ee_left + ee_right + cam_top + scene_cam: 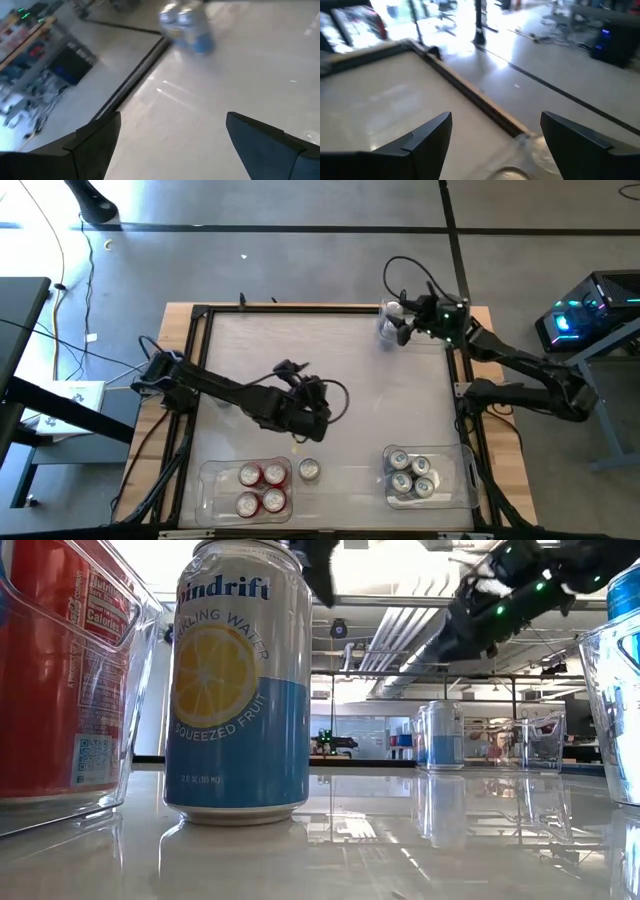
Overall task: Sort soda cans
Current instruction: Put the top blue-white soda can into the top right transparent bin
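Observation:
A silver-and-blue lemon can (236,690) stands alone on its base on the table (309,470), between two clear bins. The near-left bin (212,488) holds several red cans (262,488), and the near-right bin (462,480) holds several cans (411,476). My left gripper (312,408) is open above the table's middle, just beyond the lone can; its wrist view (173,117) shows two blurred blue-and-silver cans (186,24) far off. My right gripper (393,328) is open at the far right corner (495,117), over a silver can top (510,175).
A black frame (300,308) runs around the tabletop, with wooden edges outside it. In the low view a blue can (440,735) and a clear bin (540,740) stand at the far side. Bare tabletop (300,350) lies between the arms.

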